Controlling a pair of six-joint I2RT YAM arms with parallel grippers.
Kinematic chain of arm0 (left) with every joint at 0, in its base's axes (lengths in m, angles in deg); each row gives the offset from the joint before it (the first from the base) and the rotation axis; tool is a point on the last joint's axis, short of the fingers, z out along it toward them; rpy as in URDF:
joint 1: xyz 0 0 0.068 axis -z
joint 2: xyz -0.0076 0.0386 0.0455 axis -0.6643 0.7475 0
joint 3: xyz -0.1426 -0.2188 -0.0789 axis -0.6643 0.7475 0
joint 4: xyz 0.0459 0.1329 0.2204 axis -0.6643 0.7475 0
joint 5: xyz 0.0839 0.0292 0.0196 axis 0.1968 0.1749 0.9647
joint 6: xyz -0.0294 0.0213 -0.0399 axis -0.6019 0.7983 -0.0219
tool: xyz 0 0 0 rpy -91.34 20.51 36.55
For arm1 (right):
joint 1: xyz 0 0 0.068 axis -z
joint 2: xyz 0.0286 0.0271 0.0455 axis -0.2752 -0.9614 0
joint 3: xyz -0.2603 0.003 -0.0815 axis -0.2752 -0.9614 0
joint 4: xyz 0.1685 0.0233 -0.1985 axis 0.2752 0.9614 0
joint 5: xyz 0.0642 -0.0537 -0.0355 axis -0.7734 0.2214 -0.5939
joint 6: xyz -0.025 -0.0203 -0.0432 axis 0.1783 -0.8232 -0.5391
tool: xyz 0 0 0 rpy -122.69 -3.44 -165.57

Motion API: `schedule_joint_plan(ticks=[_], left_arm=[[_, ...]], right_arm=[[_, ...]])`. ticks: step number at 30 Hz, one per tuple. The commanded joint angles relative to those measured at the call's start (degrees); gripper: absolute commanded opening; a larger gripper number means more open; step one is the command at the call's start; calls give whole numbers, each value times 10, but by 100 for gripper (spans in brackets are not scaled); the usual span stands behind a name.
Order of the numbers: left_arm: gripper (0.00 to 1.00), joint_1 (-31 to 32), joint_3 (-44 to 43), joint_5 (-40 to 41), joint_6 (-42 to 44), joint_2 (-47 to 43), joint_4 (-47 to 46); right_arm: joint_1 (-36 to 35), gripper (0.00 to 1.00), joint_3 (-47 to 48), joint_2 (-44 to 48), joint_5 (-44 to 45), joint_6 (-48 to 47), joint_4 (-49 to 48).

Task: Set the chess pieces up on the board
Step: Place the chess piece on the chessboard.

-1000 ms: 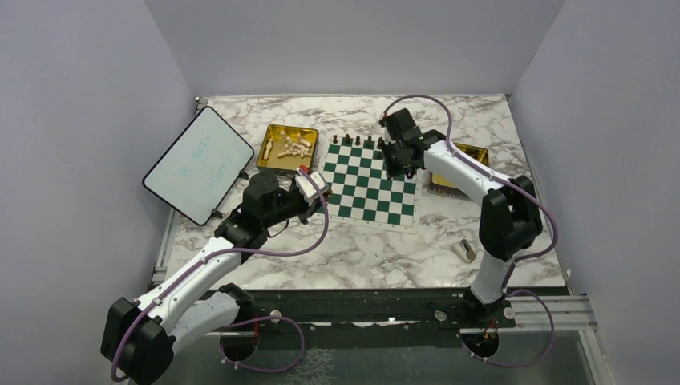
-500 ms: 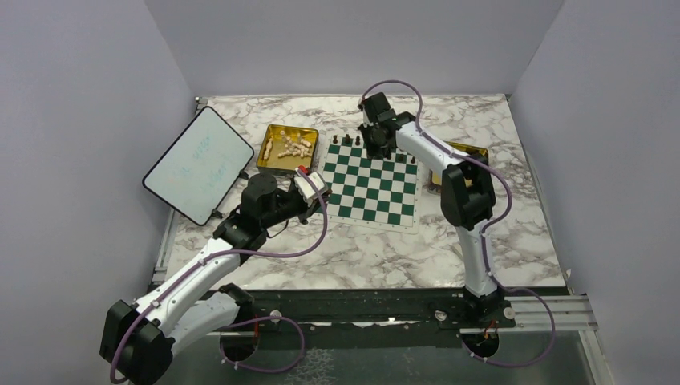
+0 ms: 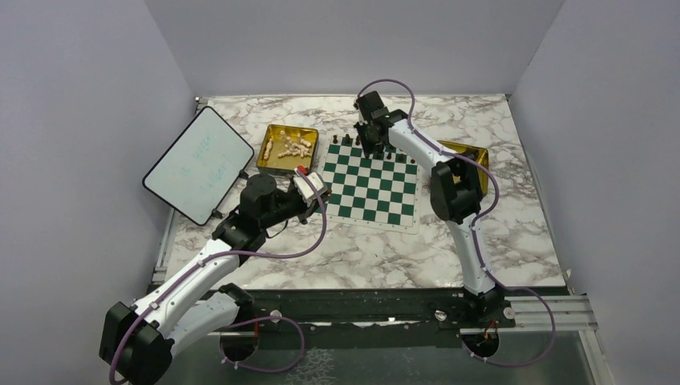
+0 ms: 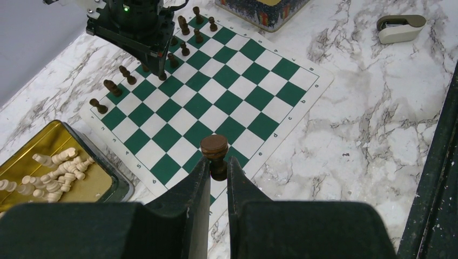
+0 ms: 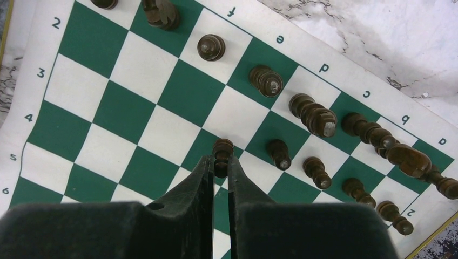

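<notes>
The dark chess pieces (image 5: 313,116) stand in a full back row and a part-filled second row at the board's (image 3: 373,192) 12 o'clock edge. The cream pieces (image 4: 54,167) all lie in the gold tin (image 4: 38,143) at 10 o'clock, so I'd say under half done. The right gripper (image 5: 220,164) fingers are closed on a dark pawn (image 5: 222,148) over the second row; it looks upright, head up. The left gripper (image 4: 217,167) fingers clamp a second dark pawn (image 4: 214,147) near the 8 o'clock corner, axis vertical.

Plain pale lilac walls (image 3: 353,40) enclose a white, grey-veined marble desk (image 3: 361,257) under soft, even light.

board (image 5: 186,91) border — letters a–f, numbers 2–6, tablet (image 3: 198,163) scribble faint, seemingly unreadable
</notes>
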Motion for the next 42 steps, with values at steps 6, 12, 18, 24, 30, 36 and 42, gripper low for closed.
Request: schedule_joint_plan(ticks=[6,12,18,24,30,36,42], left_arm=[[10,4,1,-2,1,-11,-4],[10,4,1,-2,1,-9,-5],[10,4,1,-2,2,-8,-4],[10,4,1,-2,2,-8,-5],[10,4,0,-2,3,-7,-4],[10,4,1,-2,3,-7,-5],[10,4,0,-2,4,-6,-5]], right_arm=[[-3,15,33,-33,21,-4,15],[-3,15,40,-35,27,-6,17],[-2,15,44,-39,32,-8,17],[-1,15,49,-51,39,-10,15],[-1,15,52,-59,39,-9,10],[1,20,58,-65,40,-11,15],[2,30,62,-66,37,-10,21]])
